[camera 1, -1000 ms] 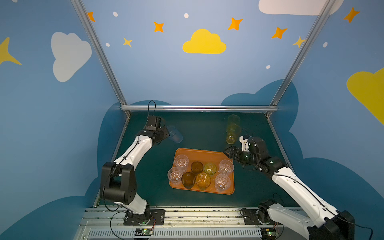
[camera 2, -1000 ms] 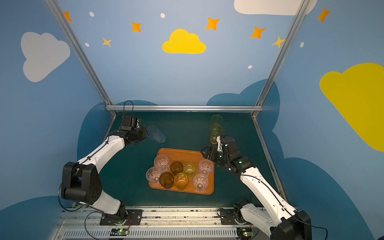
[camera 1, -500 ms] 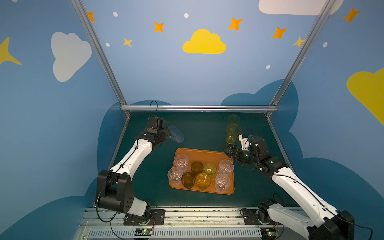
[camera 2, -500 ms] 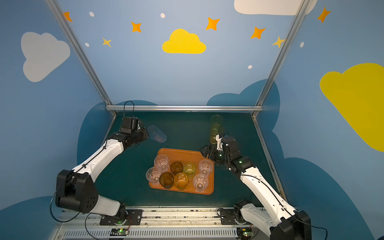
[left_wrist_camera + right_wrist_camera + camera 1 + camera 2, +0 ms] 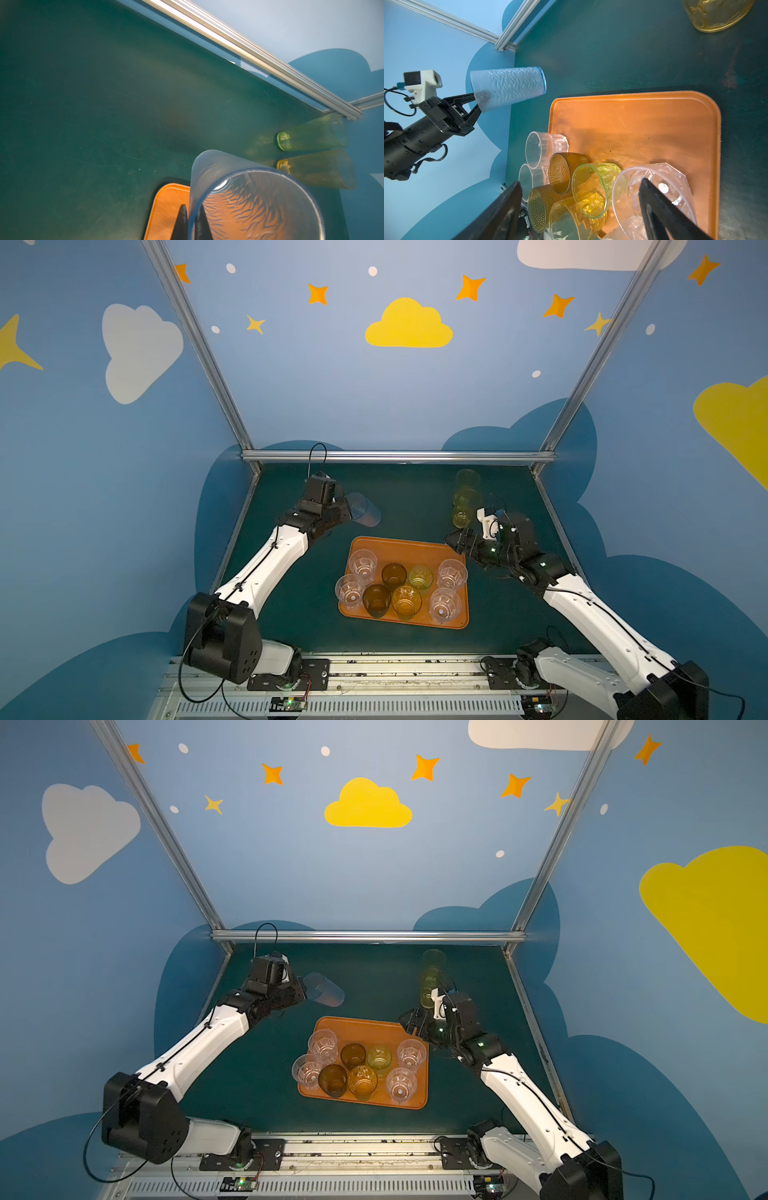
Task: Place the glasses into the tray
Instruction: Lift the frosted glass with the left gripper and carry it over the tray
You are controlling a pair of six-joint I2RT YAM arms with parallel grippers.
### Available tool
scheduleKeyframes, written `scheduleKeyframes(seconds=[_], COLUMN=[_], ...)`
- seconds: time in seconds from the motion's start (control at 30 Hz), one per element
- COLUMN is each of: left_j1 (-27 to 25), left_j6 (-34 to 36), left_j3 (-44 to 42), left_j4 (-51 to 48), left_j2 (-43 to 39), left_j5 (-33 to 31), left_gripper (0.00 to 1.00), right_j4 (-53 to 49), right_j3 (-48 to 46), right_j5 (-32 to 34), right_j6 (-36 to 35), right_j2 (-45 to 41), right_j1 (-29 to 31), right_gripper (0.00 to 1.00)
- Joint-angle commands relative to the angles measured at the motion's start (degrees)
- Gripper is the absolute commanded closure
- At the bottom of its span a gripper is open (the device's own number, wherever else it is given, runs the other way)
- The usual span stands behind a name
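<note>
No legible text, label, brand or number anywhere. Plain surfaces on the tray [image 5: 399, 549] and the frosted glass [image 5: 508, 88]; circuit boards [image 5: 286, 703] at the lower edge of both top views too small to read.

The tray [image 5: 643, 124] is smooth orange plastic, glossy with fine scratches. The frosted tumbler [image 5: 508, 87] is matt, embossed with a leafy relief; the brown tumblers [image 5: 566, 166] are dimpled, translucent. The worktop [image 5: 83, 104] is matt green, scuffed. The rail [image 5: 249, 52] is brushed metal.
</note>
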Motion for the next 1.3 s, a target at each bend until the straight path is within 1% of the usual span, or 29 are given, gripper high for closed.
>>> scheduleKeyframes(seconds=[0.0, 0.2, 0.57, 0.8, 1.27], left_j1=[-1.2, -3.5, -8.4, -9.2, -11.0], left_j6=[-0.5, -0.6, -0.7, -0.1, 0.6], left_j3=[-0.6, -1.2, -2.0, -0.7, -0.4], left_j4=[-0.2, -0.2, -0.3, -1.2, -3.1], left_j2=[-2.5, -3.1, -1.4, 0.6, 1.3], left_j5=[-0.4, -0.3, -0.9, -0.3, -0.1], left_gripper=[0.96, 0.96, 0.96, 0.96, 0.96], right_j4=[1.4, 1.4, 1.8, 1.9, 1.6], right_j3=[-0.6, -1.0, -1.5, -1.9, -2.1], right_j5=[-0.6, -0.6, -1.4, -1.8, -1.6], right_j6=[0.1, 0.0, 0.2, 0.4, 0.5], right_j2=[-0.6, -0.7, -0.8, -0.6, -1.5], right_j1=[-0.2, -0.2, -0.5, -0.7, -1.0], right_gripper=[0.13, 0.13, 0.13, 0.13, 0.13])
